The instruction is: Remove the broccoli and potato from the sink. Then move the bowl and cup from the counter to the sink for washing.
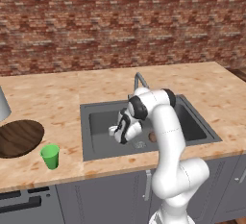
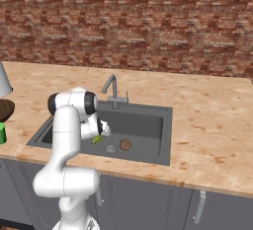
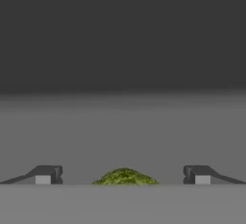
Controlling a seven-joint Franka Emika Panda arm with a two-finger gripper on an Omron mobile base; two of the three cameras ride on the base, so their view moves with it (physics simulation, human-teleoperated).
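Note:
My gripper (image 3: pixel 123 175) is down inside the dark grey sink (image 1: pixel 192 122), open, with the yellow-green broccoli (image 3: pixel 125 176) lying between its two fingertips (image 3: pixel 47 175). In the right base view the broccoli (image 2: pixel 97 139) peeks out just below the hand (image 2: pixel 99 128). The brown potato (image 2: pixel 125 145) rests on the sink floor to the right of it, beside the small drain disc (image 2: pixel 110 149); the potato (image 1: pixel 152 137) is partly behind my arm in the left base view. The dark wooden bowl (image 1: pixel 17 137) and the green cup (image 1: pixel 50 156) stand on the counter (image 1: pixel 57 98) left of the sink.
The grey faucet (image 2: pixel 112 92) rises at the sink's back edge, close behind my arm. A pale grey-white vessel (image 1: pixel 3 104) stands at the far left of the counter. A brick wall runs behind the counter. Wide counter surface lies to the right of the sink (image 2: pixel 207 125).

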